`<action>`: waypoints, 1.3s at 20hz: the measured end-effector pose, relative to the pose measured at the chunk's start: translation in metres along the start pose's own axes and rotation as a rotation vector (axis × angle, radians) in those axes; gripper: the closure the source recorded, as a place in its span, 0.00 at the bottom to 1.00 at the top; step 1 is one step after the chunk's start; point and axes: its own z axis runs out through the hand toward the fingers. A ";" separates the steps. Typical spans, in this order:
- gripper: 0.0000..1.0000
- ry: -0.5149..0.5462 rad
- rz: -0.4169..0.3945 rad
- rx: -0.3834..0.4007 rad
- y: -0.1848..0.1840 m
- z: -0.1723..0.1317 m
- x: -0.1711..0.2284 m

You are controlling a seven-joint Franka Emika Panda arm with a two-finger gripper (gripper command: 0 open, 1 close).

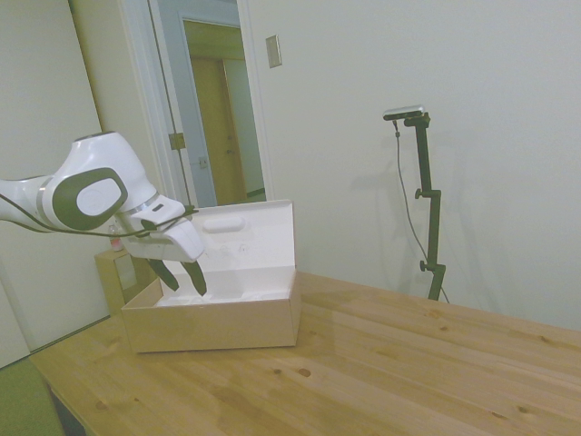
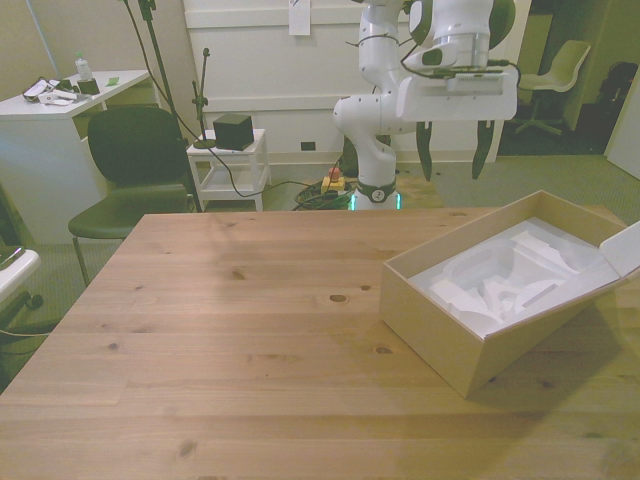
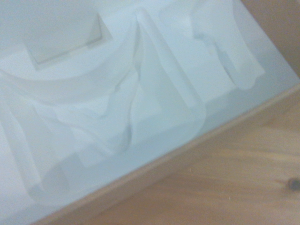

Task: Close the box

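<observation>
The tan cardboard box (image 2: 450, 340) lies open at the front view's right, with a white moulded insert (image 2: 505, 280) inside. Its lid (image 1: 250, 238) stands upright behind the body, showing a small oval cutout near the top edge. In the side view the box (image 1: 218, 322) sits at the table's left end. My gripper (image 2: 450, 158) hangs open and empty in the air above the box's far edge, fingers pointing down. From the side, the gripper (image 1: 182, 275) is just above the box's left end, in front of the lid. The wrist view shows the white insert (image 3: 117, 103) and the box wall (image 3: 154, 168) close up.
The wooden table (image 2: 220, 330) stretches out to the front view's left of the box. Beyond the far edge stand a dark chair (image 2: 130, 170), a white cart (image 2: 232, 165) and a white desk (image 2: 60, 120). A small wooden stand (image 1: 113, 272) sits behind the box in the side view.
</observation>
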 end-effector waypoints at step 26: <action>0.00 0.207 -0.284 0.113 -0.172 -0.075 0.050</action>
